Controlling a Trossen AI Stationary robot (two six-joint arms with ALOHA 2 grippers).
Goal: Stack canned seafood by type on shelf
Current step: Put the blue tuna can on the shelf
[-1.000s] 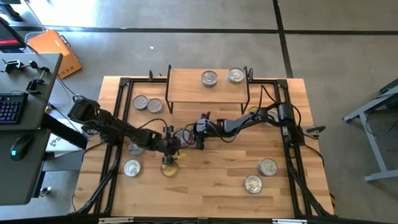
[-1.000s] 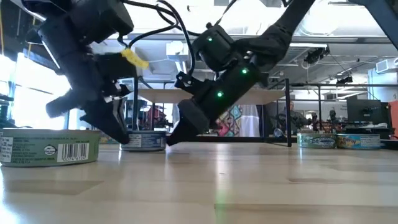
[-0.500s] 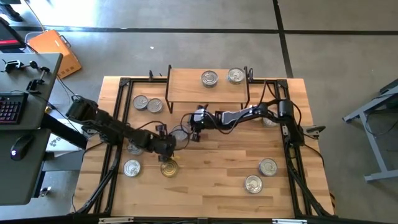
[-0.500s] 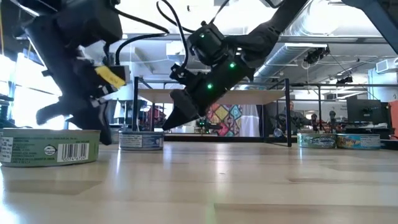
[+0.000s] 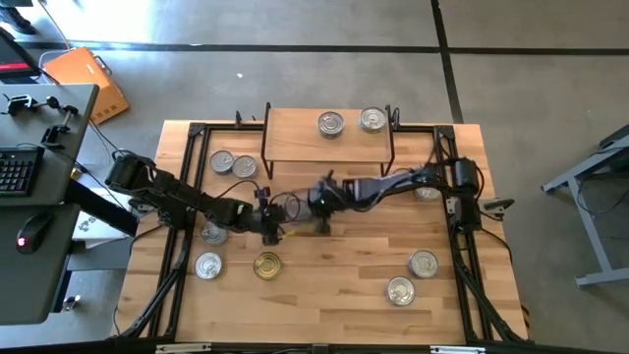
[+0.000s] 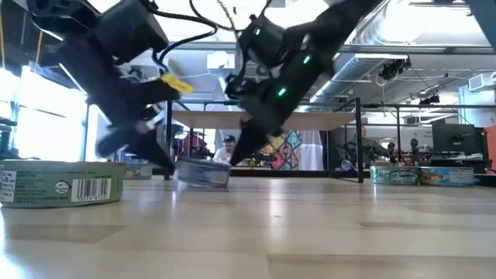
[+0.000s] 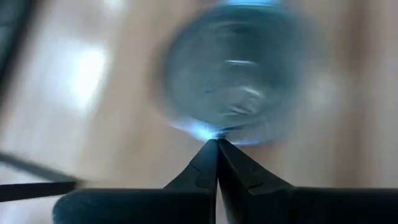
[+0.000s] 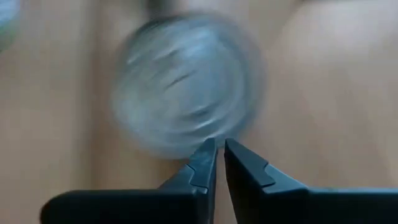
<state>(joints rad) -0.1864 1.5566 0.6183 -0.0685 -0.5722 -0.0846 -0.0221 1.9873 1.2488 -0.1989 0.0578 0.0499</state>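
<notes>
Both arms are meeting at one silver tin (image 6: pixel 203 173) mid-frame on the worktop (image 5: pixel 344 275); left fingers (image 7: pixel 217 163) are clenched empty; right fingers (image 8: pixel 216 163) are nearly shut, gripping nothing; they should open wider and straddle the tin before lifting it to the shelf (image 5: pixel 295 138).

Two tins (image 5: pixel 331 123) sit on the shelf (image 5: pixel 295 135) at the bench's (image 5: pixel 344 275) twelve o'clock; two more (image 5: pixel 411 276) lie at four o'clock, another pair (image 5: pixel 233 164) at ten.

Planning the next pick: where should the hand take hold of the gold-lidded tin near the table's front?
Probably across its round side wall, coming straight down from above. The gold-lidded tin lies flat and low, lid up, apart from the silver tin beside it, so fingers fit on opposite sides.
</notes>
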